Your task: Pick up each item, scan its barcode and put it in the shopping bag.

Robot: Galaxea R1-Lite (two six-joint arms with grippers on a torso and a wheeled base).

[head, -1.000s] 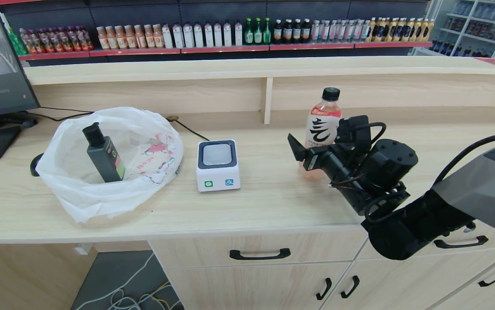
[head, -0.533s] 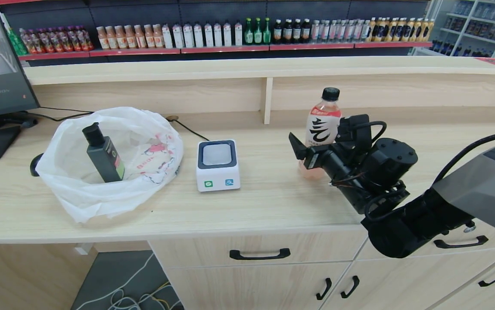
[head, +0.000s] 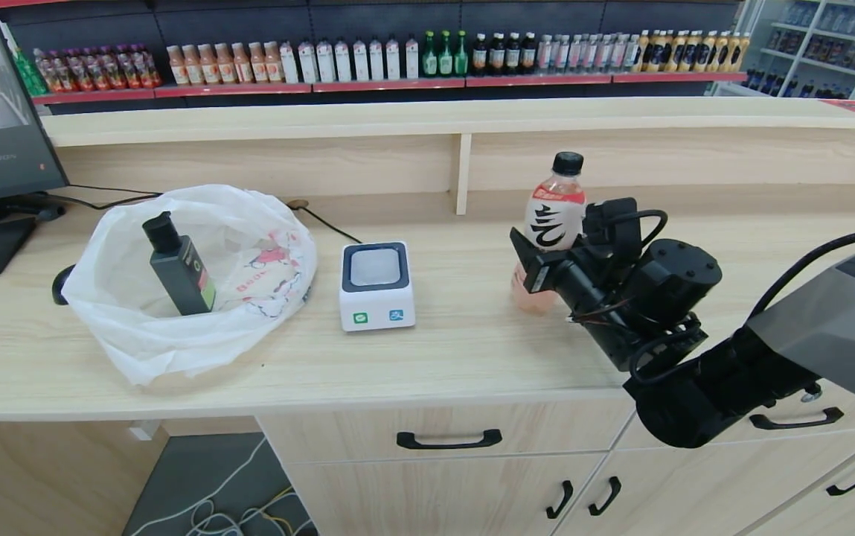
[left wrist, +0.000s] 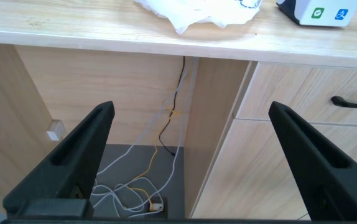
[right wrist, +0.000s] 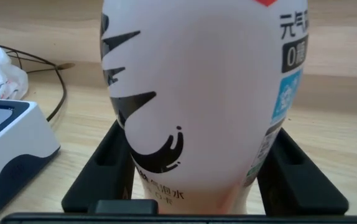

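Now: drink bottle gripped, scan to come

Desk (head: 472, 350) carries everything. Shopping bag (head: 122, 327) slumps toward the left front edge, mouth wide so items drop in. Right gripper (head: 554, 249), over the desk's right half, pinches the drink bottle (head: 555, 216) around the middle of its body, likely leaving most of the label free for scanning. Left gripper (left wrist: 191, 155) hangs spread below the front edge, idle. Scanner (head: 375, 286) sits mid-desk, window up, just beside the bag. One dark bottle (head: 178, 268) leans inside the bag.

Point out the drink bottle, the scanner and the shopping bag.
drink bottle (head: 554, 220), head view, on its label.
scanner (head: 375, 269), head view, on its glass top.
shopping bag (head: 163, 344), head view, on its near wall.
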